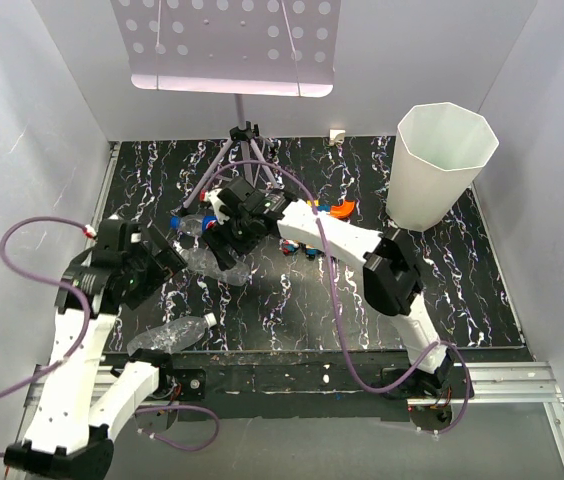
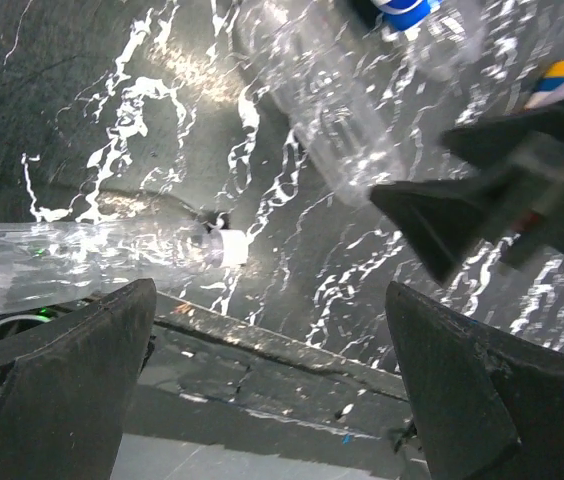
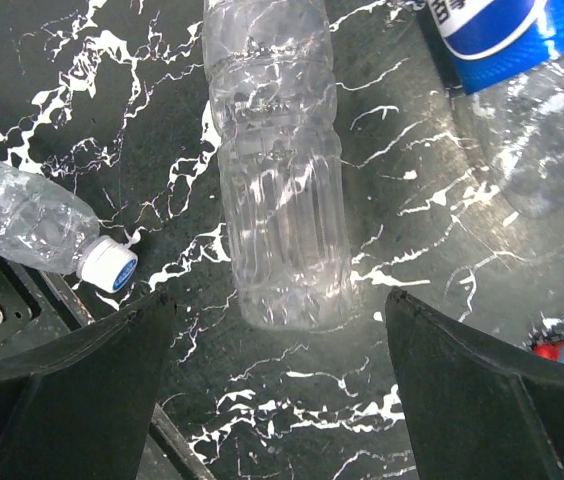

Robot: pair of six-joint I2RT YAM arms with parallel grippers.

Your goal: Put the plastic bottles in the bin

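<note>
Nearest you, farthest from the bin [image 1: 427,195], a capped clear bottle [image 1: 167,337] lies on the surface [image 1: 292,300]. Your left gripper [image 2: 270,300] hangs near it, jaws wide apart and empty. A little closer to the bin, a second clear bottle [image 3: 277,190] lies flat under your right gripper [image 3: 274,310], whose jaws stand wide apart above it, holding nothing. Beyond that lies the Pepsi-labelled bottle [image 3: 492,25], well apart from the bin. Farthest off, the bin stands upright with no bottle showing inside. I judge the task barely begun: at least three bottles remain.
</note>
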